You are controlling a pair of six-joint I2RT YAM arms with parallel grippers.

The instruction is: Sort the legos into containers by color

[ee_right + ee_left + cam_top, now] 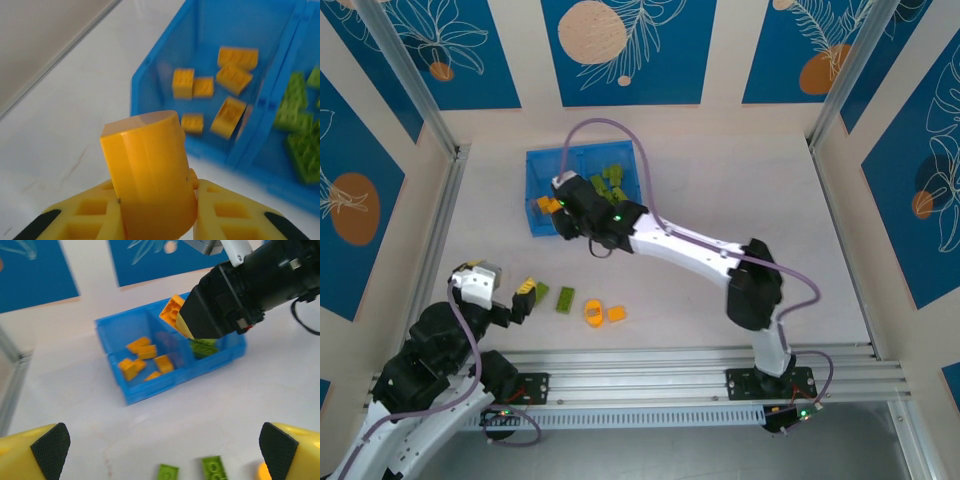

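- The pale surface (740,200) is the biggest thing here, and the whole job is spread across it.
- Next is the blue tray (533,190) toward the far left, one piece split by a divider. Its left compartment (225,25) has a handful of orange bricks (145,347) lying loose at all angles. The right compartment (312,35) has the green bricks (300,130). No mixed colours that I can see, so the sorting looks good so far.
- The right claw (558,208) is reaching over the near edge of the tray. It's clamped tight on one orange brick (147,170), which sticks up tilted between the fingers, above the surface just short of the orange side.
- The left claw (164,452) is down at the near left, wide open with nothing in it, hanging over the leftovers.
- Leftovers on the surface are two green bricks (214,467) side by side, then a round orange piece (593,312) and a small orange brick (617,314) just beside it. So I'd guess four to go, plus the one in the air.
- Handling-wise, these look like light, hard plastic that won't squash or break. The smooth sides are probably a bit slick, and they're tiny next to the claw. I'd pinch across the two flat side walls at the middle, not on the studs. The round one looks likeliest to twist or pop out.
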